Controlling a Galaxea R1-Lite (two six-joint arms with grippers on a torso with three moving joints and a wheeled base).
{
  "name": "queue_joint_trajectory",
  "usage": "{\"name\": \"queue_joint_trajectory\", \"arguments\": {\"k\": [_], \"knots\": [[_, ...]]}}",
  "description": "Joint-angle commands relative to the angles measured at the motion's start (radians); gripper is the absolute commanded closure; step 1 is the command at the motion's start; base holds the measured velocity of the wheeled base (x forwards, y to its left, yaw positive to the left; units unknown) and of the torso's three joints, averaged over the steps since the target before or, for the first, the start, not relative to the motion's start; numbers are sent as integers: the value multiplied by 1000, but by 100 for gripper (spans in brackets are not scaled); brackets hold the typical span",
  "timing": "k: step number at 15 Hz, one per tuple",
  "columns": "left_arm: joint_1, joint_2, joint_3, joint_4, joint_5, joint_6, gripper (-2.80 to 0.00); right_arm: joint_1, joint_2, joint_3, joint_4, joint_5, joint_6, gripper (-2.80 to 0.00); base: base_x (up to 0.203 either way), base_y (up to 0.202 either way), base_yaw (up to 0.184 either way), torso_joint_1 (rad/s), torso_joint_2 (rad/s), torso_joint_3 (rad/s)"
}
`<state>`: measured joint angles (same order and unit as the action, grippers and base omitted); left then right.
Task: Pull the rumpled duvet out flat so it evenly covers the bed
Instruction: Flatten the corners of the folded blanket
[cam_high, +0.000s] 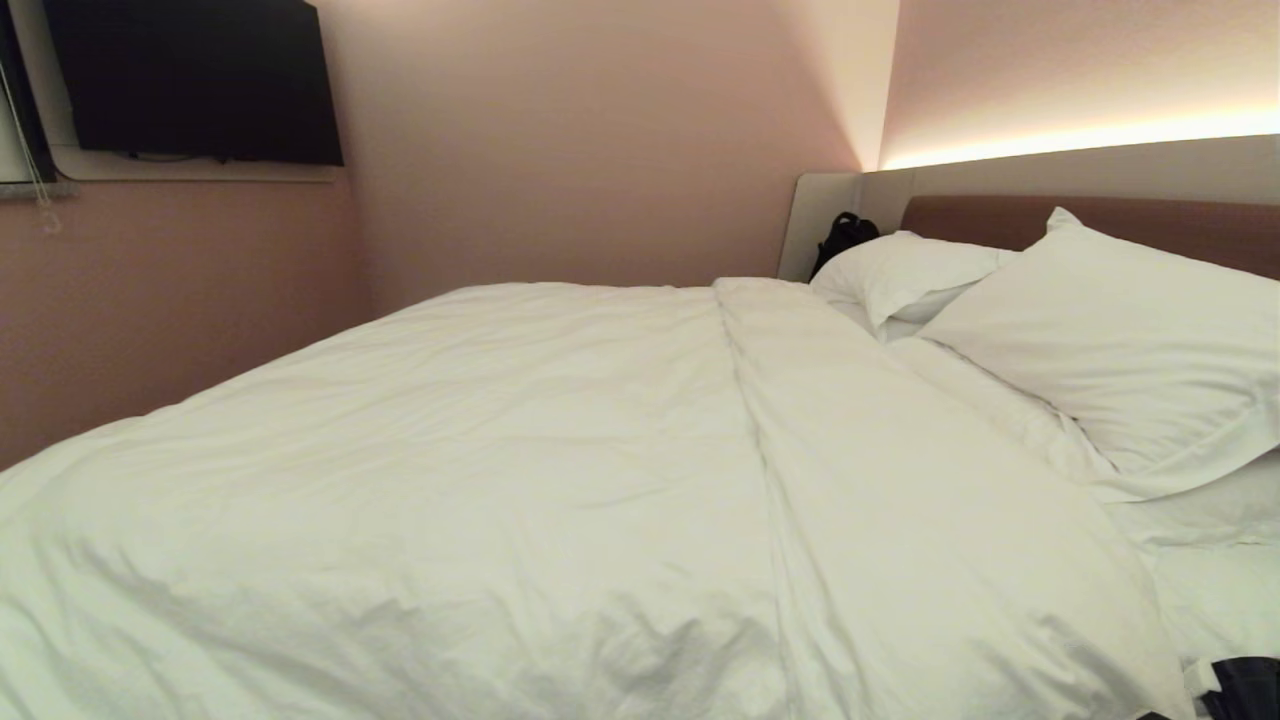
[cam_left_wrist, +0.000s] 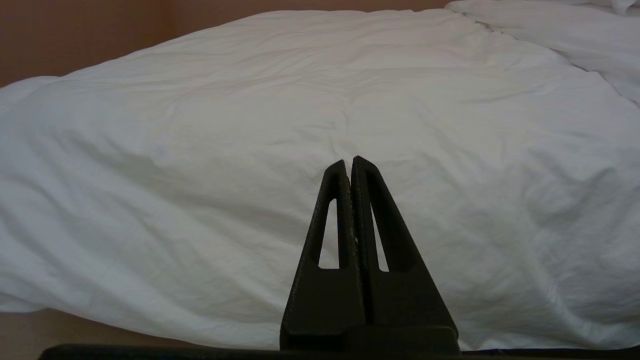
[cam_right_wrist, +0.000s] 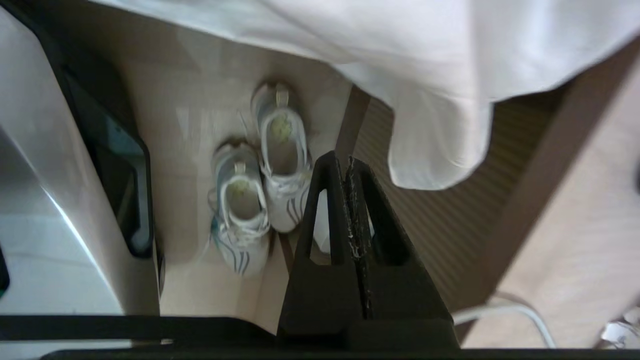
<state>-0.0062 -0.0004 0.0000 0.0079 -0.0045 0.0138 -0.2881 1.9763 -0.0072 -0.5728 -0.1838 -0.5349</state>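
- The large, puffy white duvet (cam_high: 520, 480) with its wrinkled cotton cover lies spread over most of the low double bed (cam_high: 1100, 215), whose mauve-brown padded headboard sits in a pale grey surround at about 2 o'clock in the head view.
- A long ridge runs through the quilt from near 12 o'clock down towards 5 o'clock; creases fan out on both sides of it.
- Two rectangular white pillows (cam_high: 1110, 370) lean at the headboard end, the nearer one overlapping the farther, at roughly 3 o'clock.
- A dark flat wall screen (cam_high: 195, 80) hangs at 10 o'clock, and a small black bag-like object (cam_high: 845, 235) rests beside the grey surround.
- The left gripper (cam_left_wrist: 349, 162), a pair of black slotted tapering fingers, is pressed closed with nothing between them; it points level at the hanging side of the bedcover and is clear of it.
- The right gripper (cam_right_wrist: 340, 160), likewise black, has its fingers closed together and empty; it points down at the pale floor.
- Under it stand two white sneakers (cam_right_wrist: 260, 185) side by side, and a draped corner of the duvet hangs just beside the fingertips, not gripped.
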Motion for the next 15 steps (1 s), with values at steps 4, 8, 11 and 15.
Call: {"name": "queue_joint_trajectory", "arguments": {"k": [4,8,11,15], "knots": [[0,0,0,0,0,0,0,0,66,4,-55,-17,-11,0,0,0,0,0,0,0],[0,0,0,0,0,0,0,0,-17,5,-62,-15,-6,0,0,0,0,0,0,0],[0,0,0,0,0,0,0,0,-146,6,-38,-15,-12,0,0,0,0,0,0,0],[0,0,0,0,0,0,0,0,-311,6,-28,-11,-3,0,0,0,0,0,0,0]]}}
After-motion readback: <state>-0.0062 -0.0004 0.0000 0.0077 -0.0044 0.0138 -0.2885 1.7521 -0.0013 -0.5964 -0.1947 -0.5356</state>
